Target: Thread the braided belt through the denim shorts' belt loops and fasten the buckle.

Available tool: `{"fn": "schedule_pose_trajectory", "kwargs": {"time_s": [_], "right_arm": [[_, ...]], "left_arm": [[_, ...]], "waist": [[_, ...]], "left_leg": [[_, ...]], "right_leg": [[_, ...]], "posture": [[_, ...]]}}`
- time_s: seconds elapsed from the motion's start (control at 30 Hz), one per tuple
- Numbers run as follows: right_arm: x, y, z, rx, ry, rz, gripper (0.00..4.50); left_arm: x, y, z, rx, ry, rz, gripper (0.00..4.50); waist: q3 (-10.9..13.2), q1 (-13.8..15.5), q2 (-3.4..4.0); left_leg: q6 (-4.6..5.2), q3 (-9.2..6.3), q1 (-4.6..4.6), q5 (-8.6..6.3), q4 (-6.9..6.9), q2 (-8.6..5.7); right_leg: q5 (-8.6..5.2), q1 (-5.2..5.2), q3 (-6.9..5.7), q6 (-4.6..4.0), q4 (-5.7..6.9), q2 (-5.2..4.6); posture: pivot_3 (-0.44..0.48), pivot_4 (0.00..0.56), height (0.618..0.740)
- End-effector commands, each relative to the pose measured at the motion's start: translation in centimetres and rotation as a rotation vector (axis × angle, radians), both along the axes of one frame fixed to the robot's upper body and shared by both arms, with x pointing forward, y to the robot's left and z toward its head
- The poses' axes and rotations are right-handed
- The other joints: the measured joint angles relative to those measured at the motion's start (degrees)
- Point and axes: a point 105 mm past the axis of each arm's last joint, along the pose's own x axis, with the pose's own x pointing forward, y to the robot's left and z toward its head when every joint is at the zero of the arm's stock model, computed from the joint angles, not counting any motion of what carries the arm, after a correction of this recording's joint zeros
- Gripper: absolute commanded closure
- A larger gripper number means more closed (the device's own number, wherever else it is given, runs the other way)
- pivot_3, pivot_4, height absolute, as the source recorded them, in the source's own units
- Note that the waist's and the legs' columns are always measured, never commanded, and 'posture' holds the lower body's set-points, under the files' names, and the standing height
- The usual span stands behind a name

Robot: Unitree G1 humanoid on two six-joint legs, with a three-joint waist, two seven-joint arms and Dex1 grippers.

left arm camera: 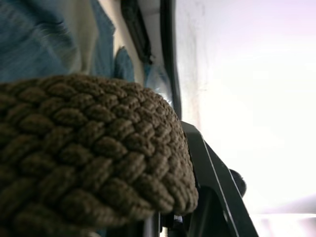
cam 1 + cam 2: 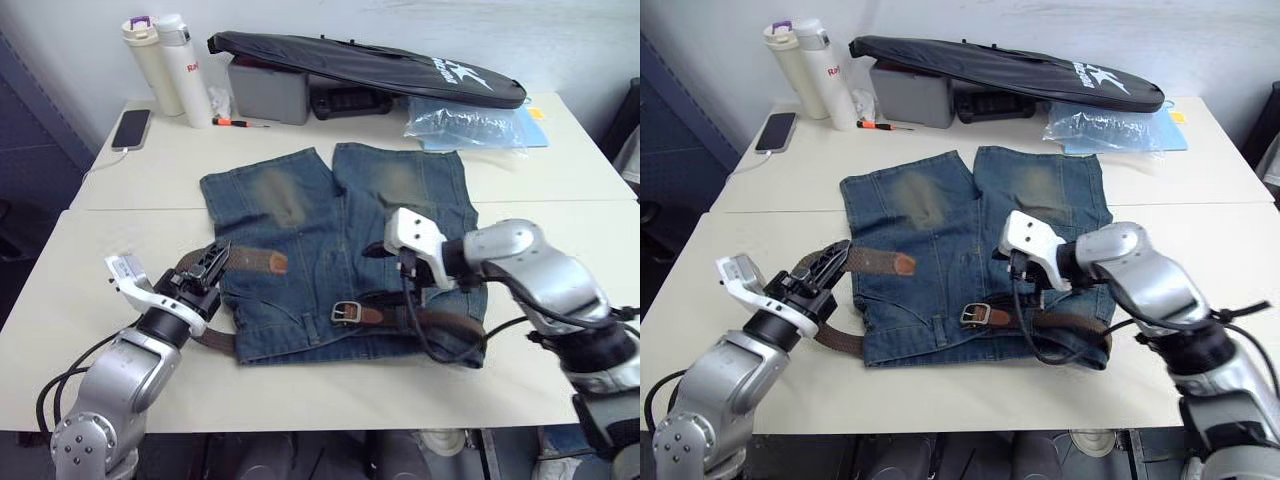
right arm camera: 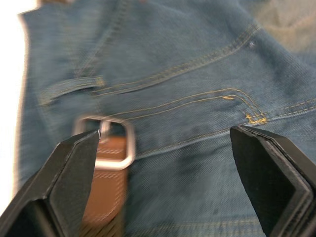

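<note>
Denim shorts [image 2: 340, 250] on the table [image 2: 300, 385] — braided belt [image 2: 245, 262] across them.

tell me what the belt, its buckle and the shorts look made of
The belt: woven cord, matte dark brown, plaited strands plain up close; tan smooth ends, perhaps leather. The buckle: shiny silver metal, by its gleam. The shorts: faded blue denim with yellow stitching and worn pale patches.

Head views: even, soft indoor light; faint shadows.
Left wrist: white glare washes out 3 o'clock side.
Right wrist: motion-blurred on the left, around the buckle.
</note>
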Motion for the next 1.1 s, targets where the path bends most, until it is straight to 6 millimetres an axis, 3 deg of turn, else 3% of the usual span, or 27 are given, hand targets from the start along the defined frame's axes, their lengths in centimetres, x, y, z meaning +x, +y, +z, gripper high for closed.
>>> {"fn": "schedule_pose_trajectory", "kwargs": {"time_s": [0.03, 0.17, 0.2, 0.33, 0.47, 0.7, 0.83, 1.1], "right_arm": [[3.0, 1.7, -0.7, 0.016, -0.008, -0.121, 0.04], [5.2, 3.3, -2.0, -0.019, -0.005, -0.157, 0.04], [5.4, 3.4, -2.1, -0.016, 0.008, -0.164, 0.04], [5.4, 2.7, -4.6, -0.126, 0.064, -0.144, 0.04], [4.6, 2.2, -6.3, -0.169, 0.124, -0.127, 1.25], [4.6, 2.4, -6.4, -0.123, 0.125, -0.158, 4.46], [5.7, 2.2, -5.4, -0.036, 0.118, -0.243, 4.46], [9.8, -0.9, -4.0, 0.180, 0.094, -0.606, 4.46]], "left_arm": [[0.2, 0.2, 0.5, 0.011, -0.026, -0.009, 4.50], [0.5, 0.3, 0.4, 0.015, -0.027, -0.025, 4.50], [0.6, 0.2, 0.4, 0.014, -0.027, -0.027, 4.50], [0.9, 0.1, 0.6, 0.018, -0.034, -0.040, 4.50], [1.0, 0.2, 0.6, 0.026, -0.032, -0.045, 4.50], [1.3, 0.1, 0.6, 0.033, -0.036, -0.061, 4.50], [1.5, 0.1, 0.7, 0.028, -0.045, -0.068, 4.50], [2.8, -0.6, 3.1, -0.048, -0.103, -0.072, 4.50]], "waist": [[-0.01, -0.49, -0.03], [-0.01, -1.05, -0.02], [-0.01, -0.94, -0.01], [-0.05, -0.78, -0.05], [-0.25, -0.85, 0.00], [-0.60, -0.90, -0.09], [-0.62, -1.00, -0.13], [-0.63, -0.65, -0.18]], "left_leg": [[-0.04, -0.04, 0.00, 0.02, -0.01, 0.00], [-0.12, -0.07, 0.01, 0.12, -0.12, 0.03], [-0.13, -0.09, 0.03, 0.12, -0.20, 0.03], [-0.15, -0.09, -0.05, 0.14, -0.32, 0.03], [-0.14, -0.01, 0.03, 0.13, -0.31, 0.03], [-0.14, -0.01, 0.10, 0.13, -0.28, 0.04], [-0.15, -0.02, 0.12, 0.14, -0.26, 0.04], [-0.18, -0.11, 0.07, 0.23, -0.22, 0.04]], "right_leg": [[0.04, -0.04, 0.00, 0.07, 0.05, 0.02], [0.21, -0.19, 0.15, 0.38, 0.21, 0.13], [0.42, -0.21, 0.25, 0.77, 0.23, 0.19], [0.42, -0.35, 0.33, 0.77, 0.21, 0.23], [0.42, -0.32, 0.43, 0.76, 0.23, 0.24], [0.42, -0.32, 0.55, 0.77, 0.31, 0.31], [0.47, -0.39, 0.79, 0.64, 0.29, 0.46], [0.62, -0.46, 0.94, 0.32, 0.22, 0.61]], "posture": [[0.000, 0.150, 0.740], [0.000, 0.150, 0.740], [0.000, 0.150, 0.740], [0.000, 0.150, 0.740], [0.000, 0.150, 0.740], [0.000, 0.150, 0.740], [0.000, 0.150, 0.740], [0.000, 0.150, 0.740]]}}
